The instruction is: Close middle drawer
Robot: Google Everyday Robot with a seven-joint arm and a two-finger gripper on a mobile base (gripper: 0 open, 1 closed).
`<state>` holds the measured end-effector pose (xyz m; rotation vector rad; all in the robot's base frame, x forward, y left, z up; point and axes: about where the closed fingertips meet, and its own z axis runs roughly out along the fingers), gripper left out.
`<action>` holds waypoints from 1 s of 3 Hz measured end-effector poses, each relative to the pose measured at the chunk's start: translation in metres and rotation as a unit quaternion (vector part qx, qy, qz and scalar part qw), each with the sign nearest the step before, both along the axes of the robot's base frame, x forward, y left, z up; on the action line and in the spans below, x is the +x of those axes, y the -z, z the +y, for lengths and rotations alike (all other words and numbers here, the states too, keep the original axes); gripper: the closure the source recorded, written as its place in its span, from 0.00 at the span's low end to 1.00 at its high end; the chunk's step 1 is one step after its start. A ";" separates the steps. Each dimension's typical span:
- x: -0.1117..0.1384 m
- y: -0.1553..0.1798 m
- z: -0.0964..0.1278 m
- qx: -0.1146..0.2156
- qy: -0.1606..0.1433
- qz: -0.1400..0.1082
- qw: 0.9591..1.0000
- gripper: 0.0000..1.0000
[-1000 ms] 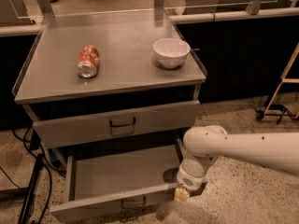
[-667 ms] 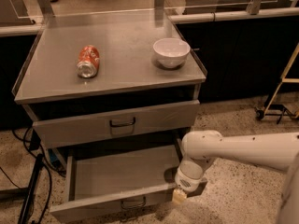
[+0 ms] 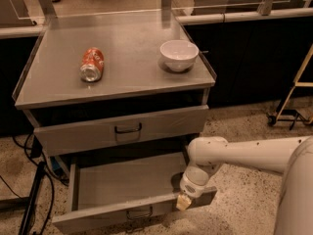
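The middle drawer (image 3: 122, 185) is pulled far out below the top drawer (image 3: 122, 131). It is a wide, shallow grey steel tray, empty, with a low front panel and a small dark loop handle (image 3: 139, 213). My gripper (image 3: 184, 201) hangs from the white arm on the right and sits at the right end of the drawer's front panel, touching or just in front of it. The lowest drawer is hidden below.
On the cabinet top lie a red soda can (image 3: 92, 64) on its side and a white bowl (image 3: 179, 55). Dark cables (image 3: 34, 190) run on the floor at the left. A wooden stand (image 3: 293, 102) is at the right.
The arm has shifted slightly left, toward the drawer. The gripper stays at the right end of the drawer front, and the drawer itself has hardly moved.
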<state>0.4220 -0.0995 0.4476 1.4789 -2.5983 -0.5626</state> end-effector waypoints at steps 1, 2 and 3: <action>0.009 0.003 0.006 0.005 -0.002 -0.007 1.000 1.00; 0.008 0.013 0.010 0.012 0.002 0.003 1.000 1.00; -0.003 0.027 0.010 0.013 0.008 0.021 1.000 1.00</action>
